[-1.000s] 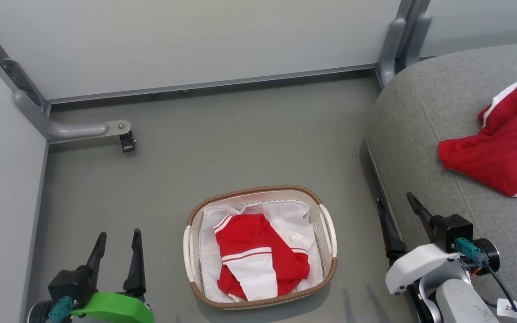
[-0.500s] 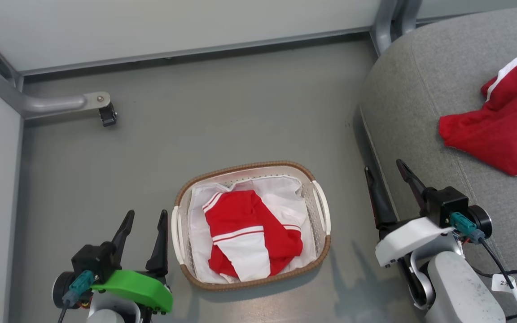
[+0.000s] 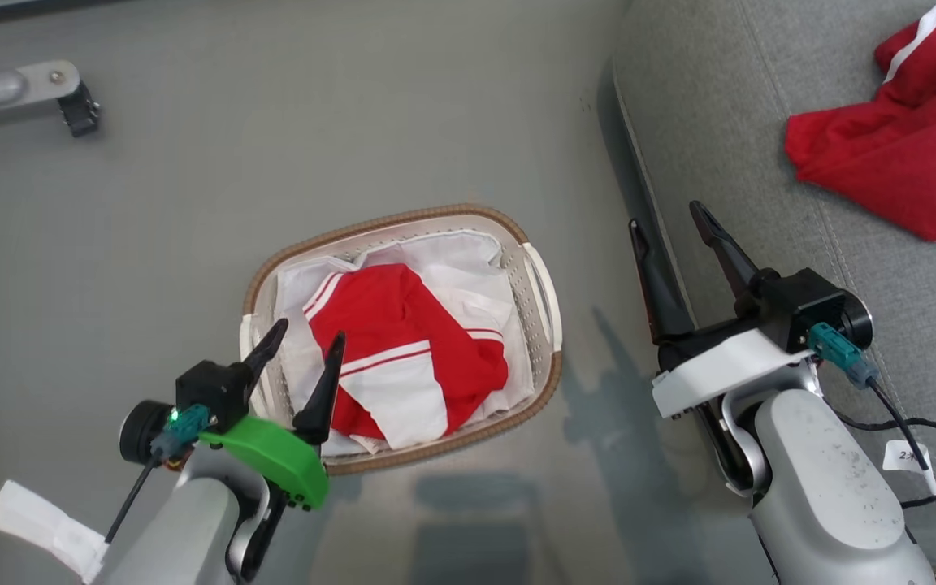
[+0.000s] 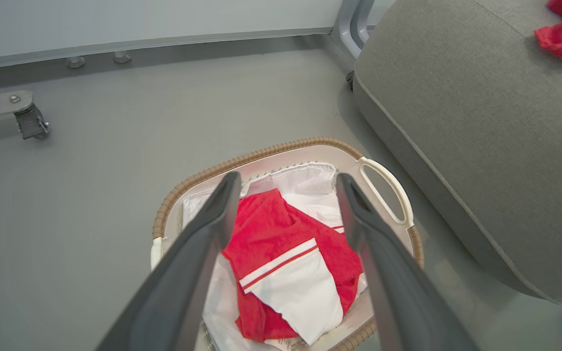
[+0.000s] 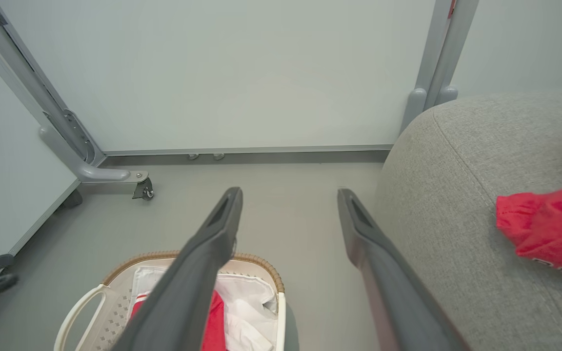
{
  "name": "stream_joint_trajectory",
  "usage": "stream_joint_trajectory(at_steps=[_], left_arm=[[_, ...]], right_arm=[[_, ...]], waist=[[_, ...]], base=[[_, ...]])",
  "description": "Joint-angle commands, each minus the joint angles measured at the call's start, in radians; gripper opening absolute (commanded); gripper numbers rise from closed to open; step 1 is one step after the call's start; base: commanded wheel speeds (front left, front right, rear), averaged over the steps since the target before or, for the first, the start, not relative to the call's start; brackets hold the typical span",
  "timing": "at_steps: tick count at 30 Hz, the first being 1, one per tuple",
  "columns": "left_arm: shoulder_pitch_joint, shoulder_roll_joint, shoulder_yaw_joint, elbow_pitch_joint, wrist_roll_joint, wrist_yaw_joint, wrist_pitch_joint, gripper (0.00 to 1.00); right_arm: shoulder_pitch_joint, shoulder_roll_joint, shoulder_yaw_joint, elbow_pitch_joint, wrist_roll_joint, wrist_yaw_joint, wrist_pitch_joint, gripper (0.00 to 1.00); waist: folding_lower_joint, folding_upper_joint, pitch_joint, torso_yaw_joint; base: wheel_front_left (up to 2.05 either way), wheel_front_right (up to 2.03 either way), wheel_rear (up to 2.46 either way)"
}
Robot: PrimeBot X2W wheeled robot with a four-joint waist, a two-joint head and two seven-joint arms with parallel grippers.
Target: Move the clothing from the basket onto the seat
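Red-and-white garment [image 3: 403, 309] lies crumpled on the white liner sheet [image 3: 476, 272] inside the basket [image 3: 435, 218], which sits on the grey floor [image 3: 273, 146] near the seat [image 3: 720, 106] edge. Second red garment [image 3: 882, 154] lies on the seat, well in from that edge. I read my left gripper [image 3: 311, 329] above the basket's near-left rim, fingers spread, empty. Right gripper [image 3: 666, 215] hangs over the seat's edge, fingers likewise apart, nothing held.
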Motion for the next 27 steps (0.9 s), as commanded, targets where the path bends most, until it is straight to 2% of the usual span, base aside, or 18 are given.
stream_joint_trajectory(at_steps=[1, 10, 16, 27], left_arm=[[-0.045, 0.022, -0.019, 0.022, -0.008, -0.003, 0.0, 1.0], [-0.239, 0.076, -0.225, 0.269, -0.025, -0.004, 0.003, 1.0], [-0.367, 0.08, -0.363, 0.419, -0.005, -0.004, 0.039, 1.0], [-0.478, 0.076, -0.548, 0.546, 0.035, -0.004, 0.075, 1.0]], right_arm=[[-0.017, -0.003, 0.008, -0.01, 0.008, -0.001, -0.002, 1.0], [-0.053, -0.003, 0.046, -0.047, 0.041, -0.001, -0.002, 1.0], [-0.058, -0.003, 0.064, -0.061, 0.064, -0.001, -0.002, 1.0], [-0.067, -0.003, 0.084, -0.078, 0.098, -0.001, -0.002, 1.0]], waist=[[0.0, 0.0, 0.095, -0.07], [0.0, 0.0, 0.19, -0.132], [0.0, 0.0, 0.233, -0.16], [0.0, 0.0, 0.294, -0.195]], base=[[0.0, 0.0, 0.0], [0.0, 0.0, 0.0], [0.0, 0.0, 0.0], [0.0, 0.0, 0.0]])
